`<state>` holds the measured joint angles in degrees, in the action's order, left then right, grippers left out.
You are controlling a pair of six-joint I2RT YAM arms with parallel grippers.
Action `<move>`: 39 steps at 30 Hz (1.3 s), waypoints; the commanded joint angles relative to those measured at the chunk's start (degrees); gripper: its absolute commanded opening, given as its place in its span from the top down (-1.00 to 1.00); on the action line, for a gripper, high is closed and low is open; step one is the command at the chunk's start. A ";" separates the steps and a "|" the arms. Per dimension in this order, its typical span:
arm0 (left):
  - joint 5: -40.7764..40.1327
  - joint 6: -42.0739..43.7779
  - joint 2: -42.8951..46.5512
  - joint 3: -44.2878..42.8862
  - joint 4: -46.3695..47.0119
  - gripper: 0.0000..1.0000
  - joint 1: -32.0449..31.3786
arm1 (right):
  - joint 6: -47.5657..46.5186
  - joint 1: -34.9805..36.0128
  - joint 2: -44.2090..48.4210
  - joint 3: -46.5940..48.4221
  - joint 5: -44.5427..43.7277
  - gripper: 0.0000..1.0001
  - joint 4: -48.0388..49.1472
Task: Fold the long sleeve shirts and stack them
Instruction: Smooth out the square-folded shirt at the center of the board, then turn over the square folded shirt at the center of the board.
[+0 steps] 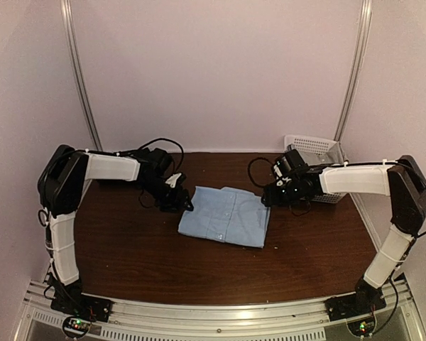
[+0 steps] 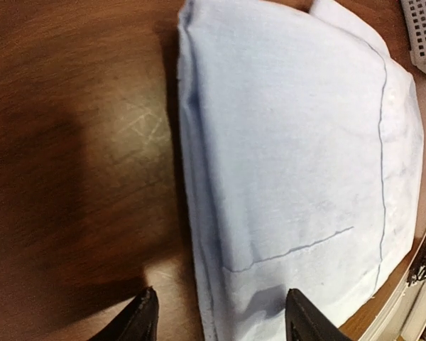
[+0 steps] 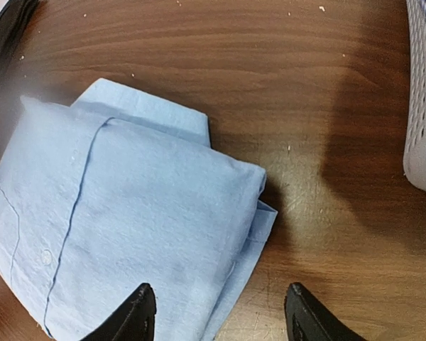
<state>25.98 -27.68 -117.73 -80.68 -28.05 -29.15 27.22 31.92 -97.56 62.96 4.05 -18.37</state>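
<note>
The light blue shirt [image 1: 226, 215] lies folded into a flat rectangle at the middle of the brown table [image 1: 128, 249]. It fills much of the left wrist view [image 2: 291, 156] and shows in the right wrist view [image 3: 128, 220]. My left gripper [image 1: 184, 202] hangs open over the shirt's left edge, its fingertips [image 2: 143, 316] straddling that edge. My right gripper [image 1: 268, 197] hangs open over the shirt's right edge, one fingertip [image 3: 136, 312] over cloth, the other over bare wood. Neither holds anything. The black shirt is out of view.
A white lattice basket [image 1: 314, 148] stands at the back right corner, behind my right arm; its wall shows in the right wrist view [image 3: 422, 99] and its corner in the left wrist view [image 2: 422, 32]. Pale walls close in the table on three sides.
</note>
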 commanded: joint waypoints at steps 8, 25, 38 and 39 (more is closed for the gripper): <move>-1.67 -2.51 -2.44 -1.44 0.72 0.05 -3.62 | 0.29 0.78 2.91 -3.63 1.03 -0.27 2.76; -6.37 -3.13 1.99 -0.34 -2.82 1.00 -3.85 | 0.06 2.96 2.05 -1.42 1.75 -0.25 3.41; -9.63 6.21 13.61 7.83 -11.19 1.00 3.57 | 3.43 11.82 -4.34 2.74 1.40 -0.20 6.46; -10.22 6.35 14.14 7.76 -11.40 1.00 3.90 | 3.78 12.64 -5.60 4.03 1.16 -0.18 6.58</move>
<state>17.54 -24.29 -105.60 -73.58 -37.63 -25.45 28.82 41.58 -99.42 63.05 5.78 -14.24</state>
